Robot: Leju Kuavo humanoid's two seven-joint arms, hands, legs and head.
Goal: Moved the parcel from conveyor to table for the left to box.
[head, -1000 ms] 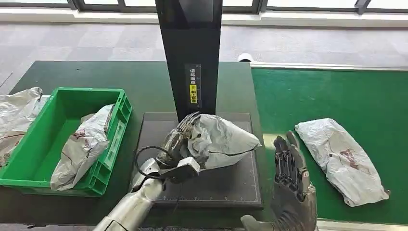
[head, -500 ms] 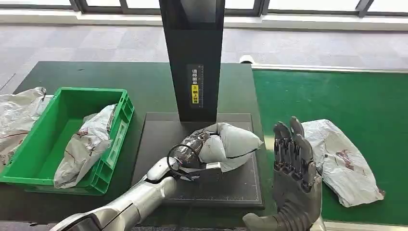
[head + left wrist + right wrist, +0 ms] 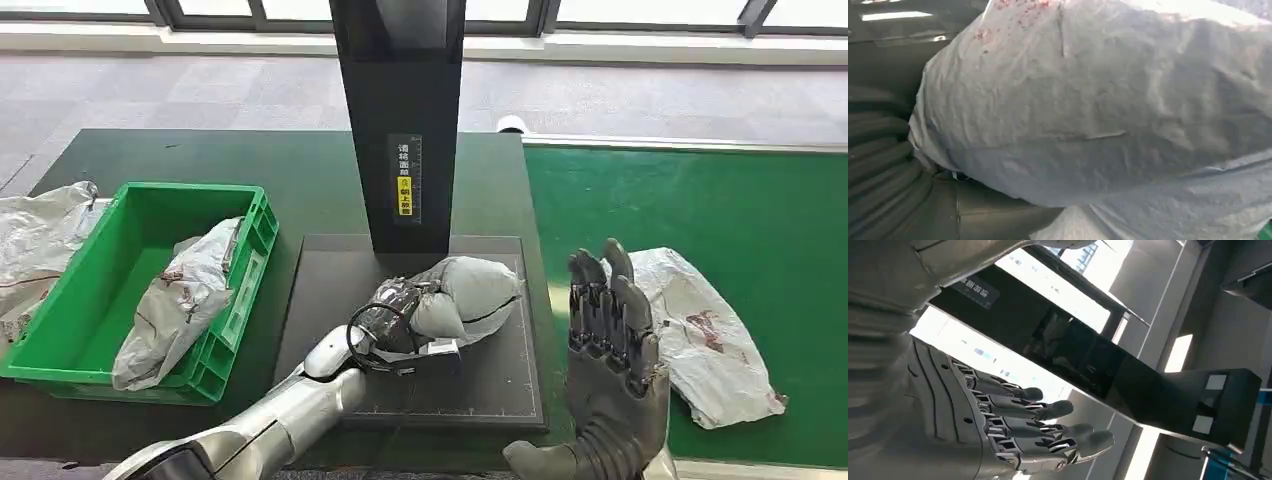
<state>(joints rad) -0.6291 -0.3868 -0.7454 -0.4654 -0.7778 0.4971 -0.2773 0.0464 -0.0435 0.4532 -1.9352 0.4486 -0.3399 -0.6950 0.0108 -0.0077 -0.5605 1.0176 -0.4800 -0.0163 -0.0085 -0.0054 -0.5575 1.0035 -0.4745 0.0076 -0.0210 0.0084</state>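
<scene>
1. The grey parcel [image 3: 470,295] is seen lying on the black scanner plate [image 3: 320,270], toward the plate's right edge and just in front of the black post [image 3: 400,120]. Its long axis is judged to run roughly across the plate, slanting from the near left up toward the far right.
2. The parcel's left end is gripped by the left hand [image 3: 395,315], whose fingers are wrapped around the crumpled plastic; in the left wrist view the parcel [image 3: 1108,110] is pressed close against the camera.
3. The green crate [image 3: 60,340] is placed beside the plate's left edge, with a white bag [image 3: 175,300] already leaning inside it. The coming move is therefore judged to run leftward, away from the parcel's free end and over the crate's right wall.
4. The right hand [image 3: 610,350] is held upright near the plate's right edge, fingers straight, apart, and grasping nothing; the same is seen in the right wrist view [image 3: 1013,430].
5. A second white parcel [image 3: 710,335] is left on the green conveyor belt [image 3: 700,200], just beyond the right hand and well apart from the left.
</scene>
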